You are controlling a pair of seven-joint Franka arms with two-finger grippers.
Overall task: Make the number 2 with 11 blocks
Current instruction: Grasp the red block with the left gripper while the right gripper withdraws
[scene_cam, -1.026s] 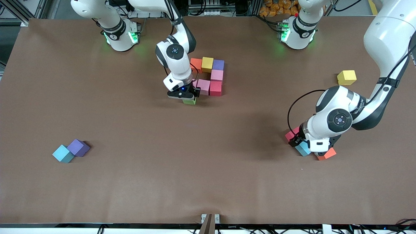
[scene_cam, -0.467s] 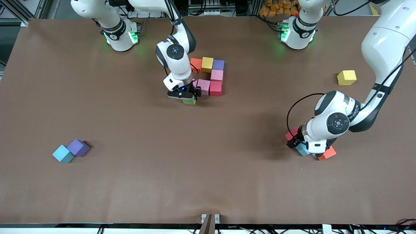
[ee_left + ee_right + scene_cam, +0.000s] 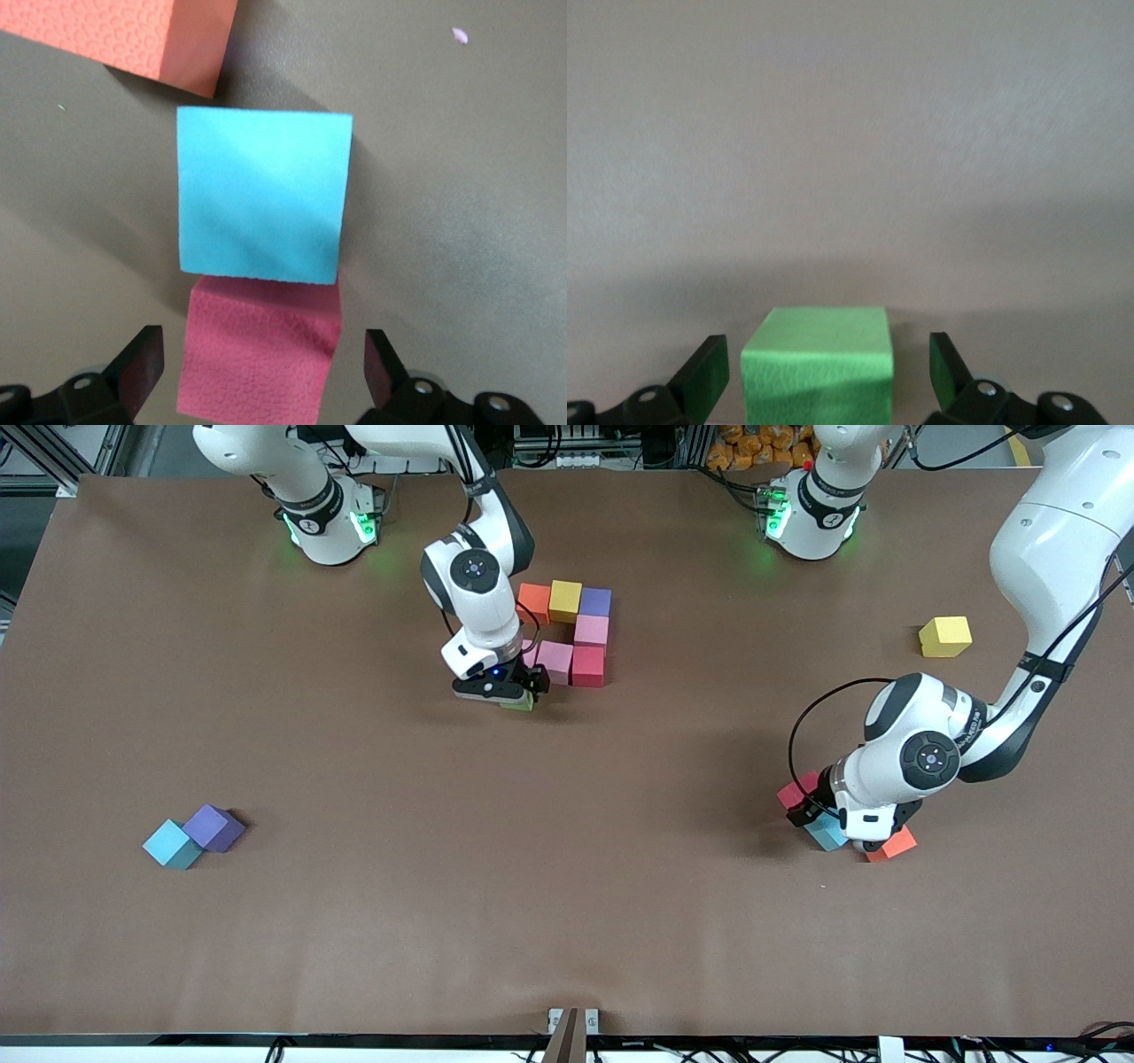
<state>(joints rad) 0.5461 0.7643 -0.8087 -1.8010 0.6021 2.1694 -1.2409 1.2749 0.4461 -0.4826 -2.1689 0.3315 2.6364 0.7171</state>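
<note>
Number 2 (image 3: 567, 638), the blocky digit of small matte foam cubes, sits near the robots' bases, roughly midway between the two arms, and you've got the top bar, the connector and the middle row down. Its long axis runs from the bases toward the front camera, top bar nearest the bases, so it reads upright from the camera.

Your right gripper (image 3: 501, 693) stands over the green foam cube (image 3: 818, 363) with fingers spread and clear of its sides. My guess is the cube sits there because it starts the fourth row under the pink row's end.

Your left gripper (image 3: 263, 376) hangs spread wide over the light blue foam cube (image 3: 259, 192) and the red foam cube (image 3: 259, 359) touching it, an orange-red cube (image 3: 124, 37) just beside them. It looks lined up for the next pick.

A purple and a second blue cube (image 3: 191, 835) wait toward the right arm's end, and a yellow cube (image 3: 944, 636) toward the left arm's end.
</note>
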